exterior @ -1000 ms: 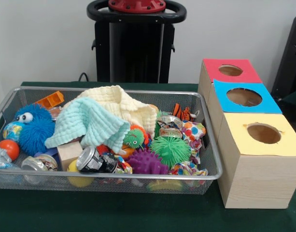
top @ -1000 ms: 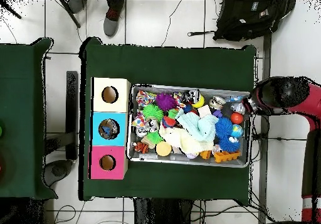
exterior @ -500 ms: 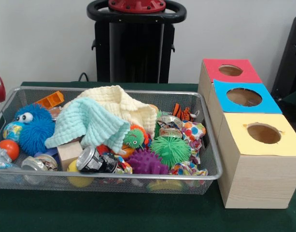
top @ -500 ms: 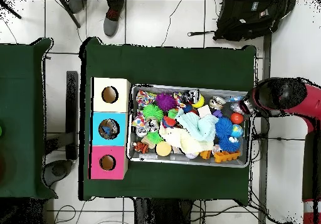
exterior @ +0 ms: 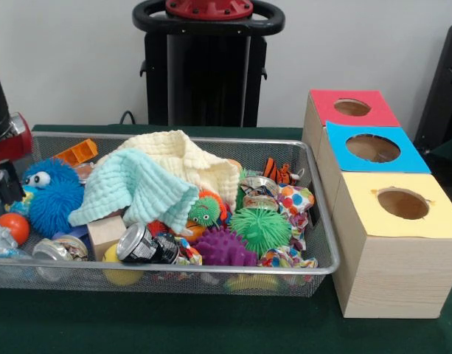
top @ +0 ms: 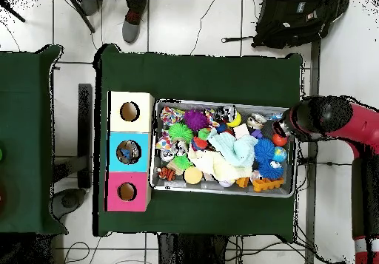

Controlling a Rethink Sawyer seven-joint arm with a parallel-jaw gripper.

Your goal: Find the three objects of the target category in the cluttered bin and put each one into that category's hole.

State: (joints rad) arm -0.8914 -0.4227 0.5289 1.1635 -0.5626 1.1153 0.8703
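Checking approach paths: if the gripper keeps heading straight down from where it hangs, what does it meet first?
Probably the orange ball at the bin's end, beside the blue fuzzy toy; the gripper is partly cropped, so depth is uncertain.

Cluttered wire mesh bin [exterior: 174, 271] beside 3 holed wooden boxes [exterior: 391, 251].

A robotics lab: green-covered table [top: 200, 76] on a tiled floor [top: 215, 24], cables [top: 244, 250] trailing round the robot's pedestal [exterior: 209, 66].

Beside my gripper [exterior: 4, 184]: one wire bin [exterior: 211, 270], three boxes with holes [exterior: 391, 243], two cloths [exterior: 137, 184], three spiky balls [exterior: 261, 228], several cans [exterior: 141, 245].
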